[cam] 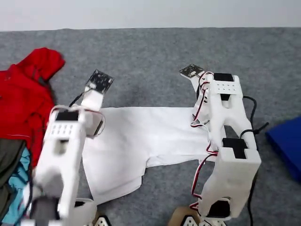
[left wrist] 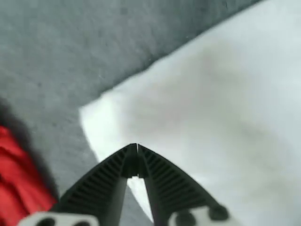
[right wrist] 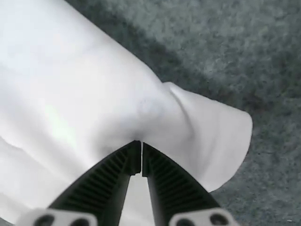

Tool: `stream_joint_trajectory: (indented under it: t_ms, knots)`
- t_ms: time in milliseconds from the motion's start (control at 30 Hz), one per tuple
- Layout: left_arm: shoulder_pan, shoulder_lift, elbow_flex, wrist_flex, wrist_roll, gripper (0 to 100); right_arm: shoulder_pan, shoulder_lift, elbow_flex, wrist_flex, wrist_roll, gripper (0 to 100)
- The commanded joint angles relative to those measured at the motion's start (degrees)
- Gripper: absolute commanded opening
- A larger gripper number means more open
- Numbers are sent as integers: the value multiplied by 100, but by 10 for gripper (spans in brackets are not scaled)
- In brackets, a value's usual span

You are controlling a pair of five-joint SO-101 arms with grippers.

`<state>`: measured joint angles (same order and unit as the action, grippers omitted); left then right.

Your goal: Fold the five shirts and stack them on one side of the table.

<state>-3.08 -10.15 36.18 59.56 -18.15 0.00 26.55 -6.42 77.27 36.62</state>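
Right gripper (right wrist: 141,143) clamps the white shirt (right wrist: 70,70), cloth bunching just ahead of it; so thin a pinch could slip mid-fold.

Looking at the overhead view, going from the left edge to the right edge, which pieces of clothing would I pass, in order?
red garment → white shirt → blue cloth. The dark and teal clothes at the lower left lie under the red one's span, so they are left out.
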Motion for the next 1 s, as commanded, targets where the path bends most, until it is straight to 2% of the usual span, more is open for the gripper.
stream_joint_trajectory:
  t_ms: [0, 333, 500, 867, 967]
  knots:
    - [-62, 1336, -1262, 800, 185, 3, -13, -66, -290, -75, -44, 10]
    - [-70, 3596, -3609, 2418, 193, 3, 4, -22, -290, -558, -44, 10]
    - [-70, 4554, -4813, 3015, 193, 3, 251, -22, -290, -857, -44, 10]
    - [-18, 6321, -7952, 4070, 158, 3, 629, -66, -290, -848, -26, 10]
    - [18, 6462, -8347, 4097, 158, 3, 611, -75, -290, -840, -26, 10]
